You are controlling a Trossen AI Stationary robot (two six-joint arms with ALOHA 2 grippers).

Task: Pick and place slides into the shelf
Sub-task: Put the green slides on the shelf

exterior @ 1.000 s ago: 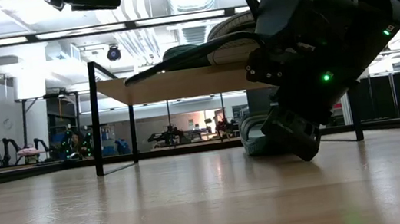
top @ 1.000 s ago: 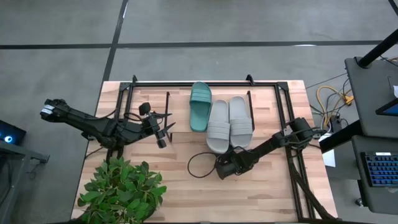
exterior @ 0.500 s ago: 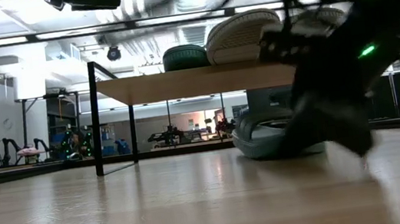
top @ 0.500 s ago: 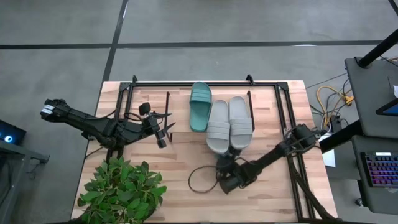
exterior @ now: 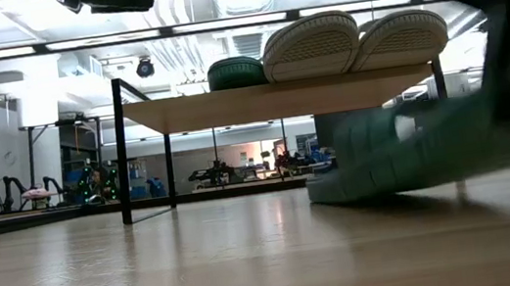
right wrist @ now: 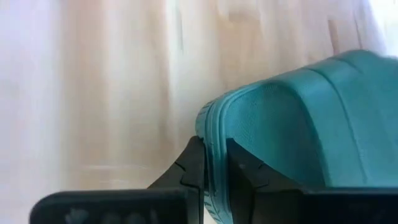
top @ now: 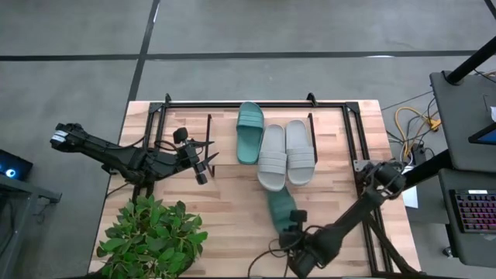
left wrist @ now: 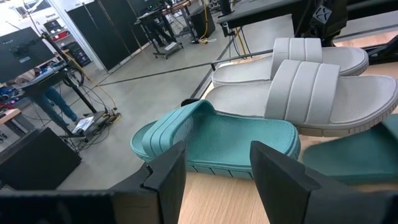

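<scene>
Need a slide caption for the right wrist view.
Right gripper pinching the rim of a teal slide above the wooden table.

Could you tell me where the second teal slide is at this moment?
In the high view the second teal slide is being lifted from the table in front of the shelf, below the grey pair, its edge pinched by the right hand.

Four foam slide sandals, one shelf, one plant.
Two pale grey foam slides (top: 287, 153), two teal green foam slides (top: 249, 132), one light wooden shelf board (exterior: 279, 101), one leafy green plant (top: 151, 236).
</scene>
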